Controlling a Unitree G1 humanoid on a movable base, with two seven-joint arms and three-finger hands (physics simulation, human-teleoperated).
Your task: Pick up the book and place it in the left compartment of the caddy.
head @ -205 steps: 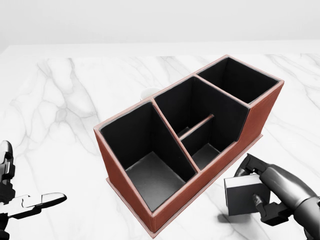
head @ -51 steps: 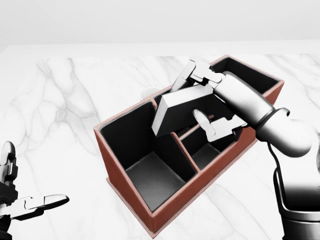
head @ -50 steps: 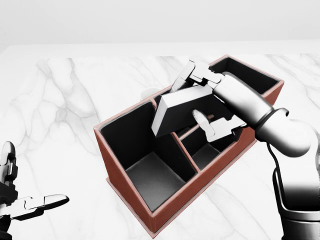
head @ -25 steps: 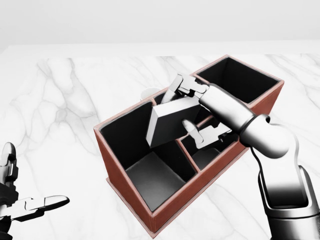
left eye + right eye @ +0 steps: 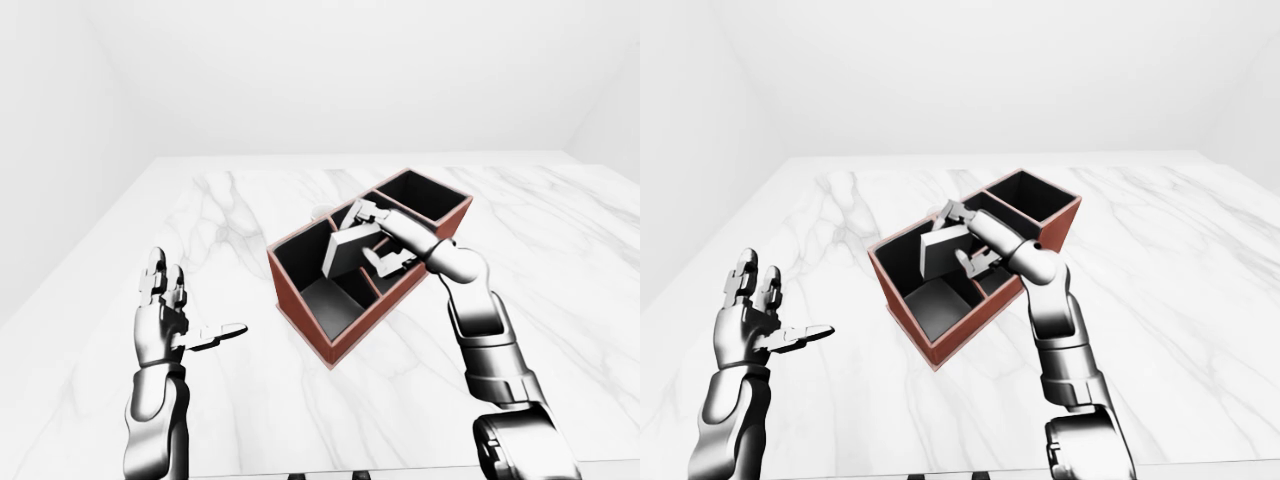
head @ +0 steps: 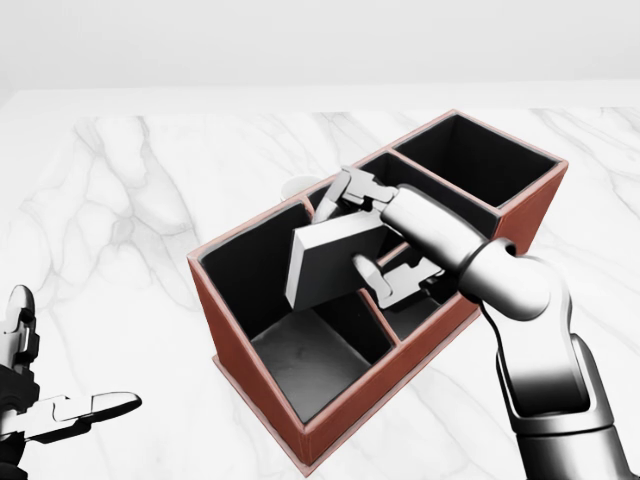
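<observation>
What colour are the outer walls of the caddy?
The caddy has reddish-brown outer walls, with a black inside. It shows best in the head view.

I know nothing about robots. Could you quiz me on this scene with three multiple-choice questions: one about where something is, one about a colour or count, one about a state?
1. Where is the book?
A. lying on the table
B. held over the caddy's left compartment
C. in the left hand

2. What colour is the caddy outside?
A. reddish brown
B. blue
C. green

3. How is the left hand?
A. closed on the book
B. open and empty
C. inside the caddy

Answers: 1 B, the right hand holds it tilted above that compartment. 2 A, its walls are reddish brown with a dark inside. 3 B, its fingers are spread with nothing in them.
</observation>
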